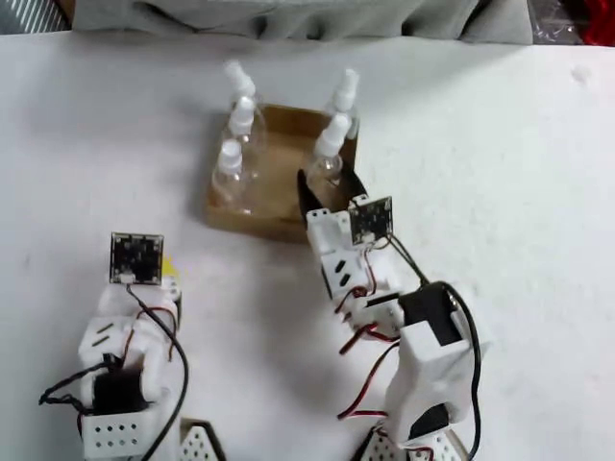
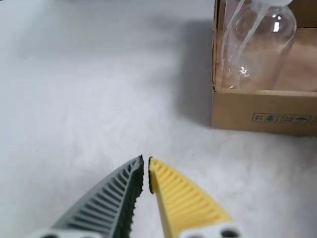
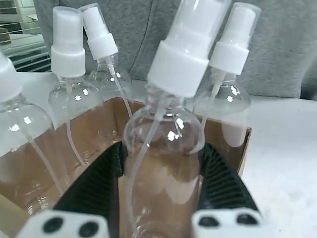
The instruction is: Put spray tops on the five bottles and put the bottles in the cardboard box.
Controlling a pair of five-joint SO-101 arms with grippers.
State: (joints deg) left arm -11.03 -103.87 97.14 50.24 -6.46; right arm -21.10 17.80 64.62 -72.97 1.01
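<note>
Seemingly nearly finished: all five clear plastic bottles [image 1: 231,168] wear white spray tops [image 1: 240,110] and stand in the brown cardboard box [image 1: 252,219]. The right gripper [image 1: 330,184] pinches the near-right bottle [image 3: 166,148] between its fingers, which looks not yet let go. The left gripper [image 2: 146,168], fingers pressed together, sits over the white worktop [image 1: 96,144].

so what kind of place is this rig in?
Probably a lab bench, not a factory line: plain white table, grey cloth behind it, two arms with loose exposed wiring, one cardboard box of spray bottles.
</note>
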